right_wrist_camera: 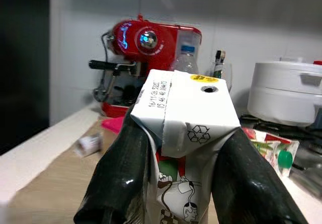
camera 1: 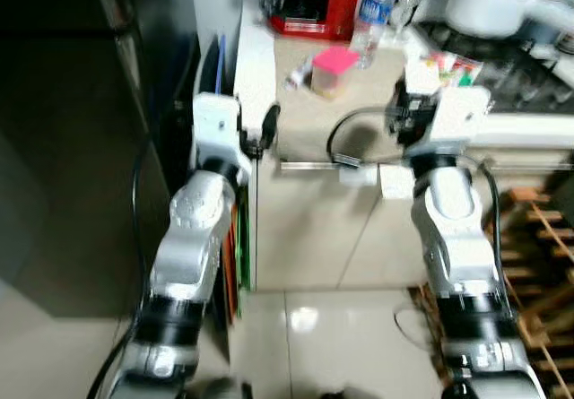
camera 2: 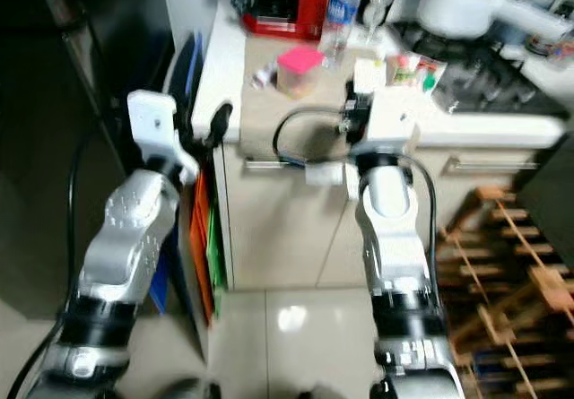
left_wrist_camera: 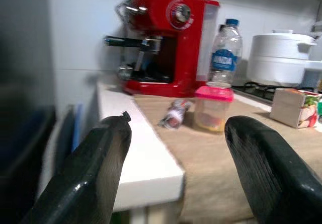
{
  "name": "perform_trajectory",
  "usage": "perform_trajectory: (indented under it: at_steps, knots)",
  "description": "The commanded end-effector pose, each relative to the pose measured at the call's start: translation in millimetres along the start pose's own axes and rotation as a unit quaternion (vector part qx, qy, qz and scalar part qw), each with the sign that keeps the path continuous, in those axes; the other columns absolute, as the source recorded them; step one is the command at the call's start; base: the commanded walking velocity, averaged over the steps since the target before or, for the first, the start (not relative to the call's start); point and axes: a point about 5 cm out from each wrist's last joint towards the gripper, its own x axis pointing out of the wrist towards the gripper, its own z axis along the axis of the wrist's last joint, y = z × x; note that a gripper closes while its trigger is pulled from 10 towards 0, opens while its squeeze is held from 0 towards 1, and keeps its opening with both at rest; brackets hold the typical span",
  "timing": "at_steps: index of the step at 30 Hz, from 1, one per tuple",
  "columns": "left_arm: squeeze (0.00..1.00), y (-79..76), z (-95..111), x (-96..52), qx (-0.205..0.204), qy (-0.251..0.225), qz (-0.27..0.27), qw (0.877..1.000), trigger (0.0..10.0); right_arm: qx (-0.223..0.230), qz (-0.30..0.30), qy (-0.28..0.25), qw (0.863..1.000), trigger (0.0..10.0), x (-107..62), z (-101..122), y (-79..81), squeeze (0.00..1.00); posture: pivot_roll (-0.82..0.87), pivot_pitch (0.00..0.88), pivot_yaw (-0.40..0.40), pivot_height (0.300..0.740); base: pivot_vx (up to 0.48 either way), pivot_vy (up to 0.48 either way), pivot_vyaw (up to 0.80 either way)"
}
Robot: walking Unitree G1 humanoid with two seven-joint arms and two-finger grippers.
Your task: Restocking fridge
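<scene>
My right gripper (right_wrist_camera: pixel 183 153) is shut on a white drink carton (right_wrist_camera: pixel 183 113), held upright over the counter's front edge (camera 1: pixel 420 76). A second carton (camera 1: pixel 456 67) with a green cap lies on the counter just beyond it. My left gripper (left_wrist_camera: pixel 176 133) is open with nothing between its fingers, level with the white left edge of the counter (left_wrist_camera: pixel 146 158); one of its black fingers (camera 1: pixel 269 123) shows beside that edge. The dark fridge (camera 1: pixel 81 103) stands to the left of the counter.
On the counter stand a pink-lidded tub (camera 1: pixel 334 69), a small wrapped item (left_wrist_camera: pixel 173 116), a water bottle (camera 1: pixel 372 9), a red coffee machine (camera 1: pixel 314 0) and a white cooker (camera 1: pixel 489 0). Coloured boards (camera 2: pixel 202 229) fill the gap beside the cabinet. A wooden rack (camera 1: pixel 538 238) stands at right.
</scene>
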Motion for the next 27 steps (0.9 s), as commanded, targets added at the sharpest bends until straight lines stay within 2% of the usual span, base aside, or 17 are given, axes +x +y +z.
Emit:
perform_trajectory:
  at_steps: [1,9,15,17,23,27]
  knots:
    - [0.00,-5.1,0,1.5,-0.001,0.000,-0.006,1.000,10.0,0.002,-0.004,0.012,1.000,10.0,-0.6,-4,-4.7,0.00,-0.02,0.000,-0.012,0.740,-0.285,0.000,0.00]
    - [0.00,-6.7,-1,0.5,-0.001,-0.001,-0.007,1.000,10.0,0.003,-0.002,0.025,1.000,10.0,-3.0,-10,-5.5,0.00,-0.03,0.000,-0.013,0.740,-0.285,0.000,0.00]
    - [0.00,-6.5,-2,-0.8,-0.007,-0.003,-0.007,1.000,10.0,0.004,-0.002,0.029,1.000,10.0,-3.4,-12,-5.4,0.00,-0.02,0.000,-0.016,0.740,0.000,0.000,0.00]
    - [0.00,-5.8,-1,-1.4,0.004,-0.006,-0.008,1.000,10.0,0.005,-0.001,0.030,1.000,10.0,-3.4,-13,-5.2,0.00,-0.02,0.000,-0.016,0.740,0.000,0.000,0.00]
    - [0.00,-6.8,-3,-1.4,0.014,-0.003,-0.008,1.000,10.0,0.004,0.001,0.035,0.999,10.0,-3.4,-15,-4.6,0.00,-0.02,0.000,-0.016,0.740,0.000,-0.429,0.00]
    - [0.00,7.7,-12,-4.1,-0.006,0.017,0.032,0.999,10.0,-0.001,-0.001,0.039,0.999,10.0,-5.5,-17,-7.0,0.00,-0.02,0.000,-0.016,0.740,0.000,-0.480,0.00]
